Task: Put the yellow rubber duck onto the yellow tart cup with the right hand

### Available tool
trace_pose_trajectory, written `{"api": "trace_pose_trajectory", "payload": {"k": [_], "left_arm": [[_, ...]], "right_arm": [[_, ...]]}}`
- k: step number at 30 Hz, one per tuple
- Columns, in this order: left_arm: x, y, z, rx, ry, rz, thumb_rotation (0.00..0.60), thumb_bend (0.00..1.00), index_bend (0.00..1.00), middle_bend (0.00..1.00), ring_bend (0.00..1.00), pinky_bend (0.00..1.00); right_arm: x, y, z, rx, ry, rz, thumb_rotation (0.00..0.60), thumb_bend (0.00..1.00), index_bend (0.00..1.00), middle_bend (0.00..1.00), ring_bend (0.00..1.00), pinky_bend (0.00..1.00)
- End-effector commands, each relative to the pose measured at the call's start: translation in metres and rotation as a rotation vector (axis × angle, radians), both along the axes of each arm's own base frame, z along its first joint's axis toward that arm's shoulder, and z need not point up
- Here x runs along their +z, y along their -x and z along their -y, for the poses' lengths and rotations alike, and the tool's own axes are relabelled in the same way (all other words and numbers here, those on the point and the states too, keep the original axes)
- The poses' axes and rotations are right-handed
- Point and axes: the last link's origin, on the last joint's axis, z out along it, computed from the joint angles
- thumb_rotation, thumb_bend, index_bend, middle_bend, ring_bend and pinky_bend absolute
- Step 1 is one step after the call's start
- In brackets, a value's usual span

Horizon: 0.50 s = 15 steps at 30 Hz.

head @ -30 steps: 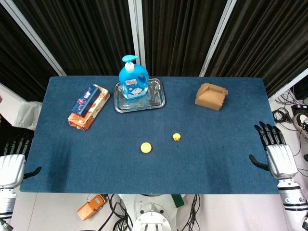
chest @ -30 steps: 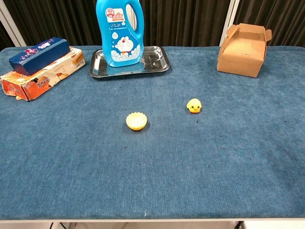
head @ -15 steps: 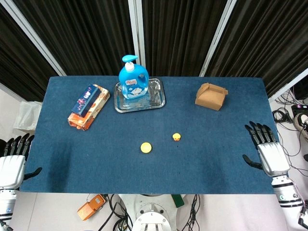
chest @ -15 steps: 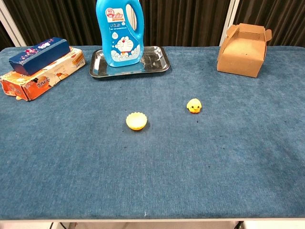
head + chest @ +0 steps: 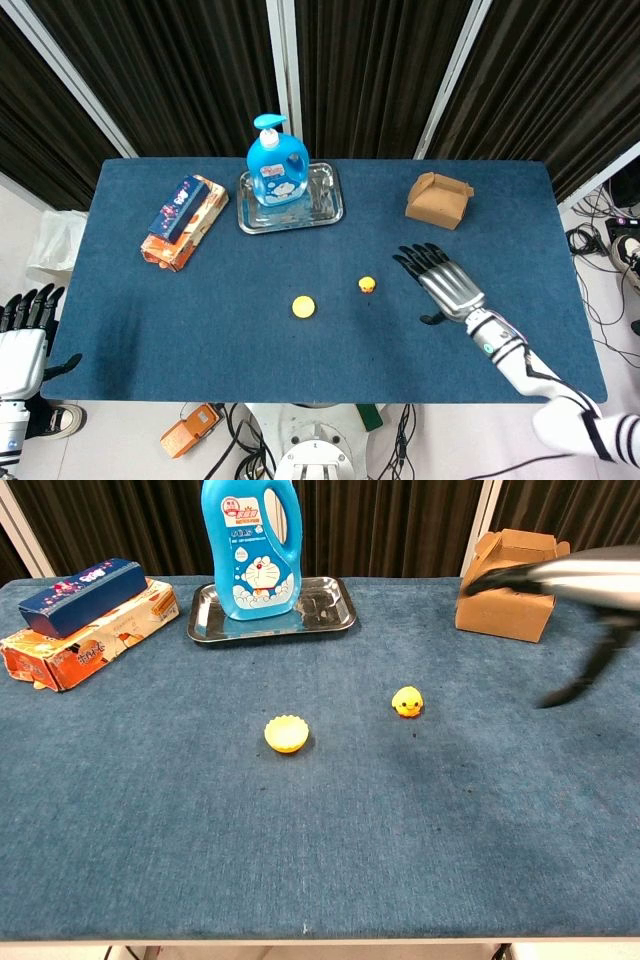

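The small yellow rubber duck [image 5: 368, 285] [image 5: 407, 701] stands on the blue table near the middle. The yellow tart cup [image 5: 303, 307] [image 5: 286, 733] sits to its left, a little nearer the front edge, with nothing in it. My right hand [image 5: 440, 280] [image 5: 560, 580] hovers over the table to the right of the duck, fingers spread and holding nothing. My left hand [image 5: 22, 340] stays off the table's front left corner, fingers apart, empty; the chest view does not show it.
A blue detergent bottle [image 5: 276, 165] stands on a metal tray [image 5: 325, 205] at the back centre. Two stacked snack boxes [image 5: 183, 221] lie back left. A brown cardboard box [image 5: 438, 199] sits back right, behind my right hand.
My right hand has swung in from beyond the table's right edge to over the table, close to the duck. The left hand has shifted slightly. Duck and cup have not moved.
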Motion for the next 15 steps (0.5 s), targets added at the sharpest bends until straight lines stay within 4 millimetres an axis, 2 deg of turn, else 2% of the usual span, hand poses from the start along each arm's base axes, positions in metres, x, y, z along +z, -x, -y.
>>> {"api": "trace_pose_trajectory", "payload": {"k": [1, 7, 15], "left_arm": [[0.0, 0.001, 0.001, 0.005, -0.001, 0.002, 0.6, 0.0, 0.04, 0.03, 0.0, 0.0], [-0.002, 0.005, 0.001, 0.017, 0.005, 0.004, 0.6, 0.0, 0.04, 0.03, 0.0, 0.0], [-0.003, 0.01, 0.001, 0.028, 0.005, 0.009, 0.6, 0.0, 0.04, 0.03, 0.0, 0.0]], "right_arm": [[-0.04, -0.021, 0.028, 0.026, -0.034, -0.056, 0.6, 0.23, 0.24, 0.05, 0.0, 0.13], [-0.078, -0.03, 0.045, 0.016, -0.044, -0.093, 0.6, 0.3, 0.34, 0.07, 0.03, 0.16], [-0.098, -0.031, 0.054, -0.013, -0.054, -0.102, 0.6, 0.33, 0.4, 0.09, 0.05, 0.17]]}}
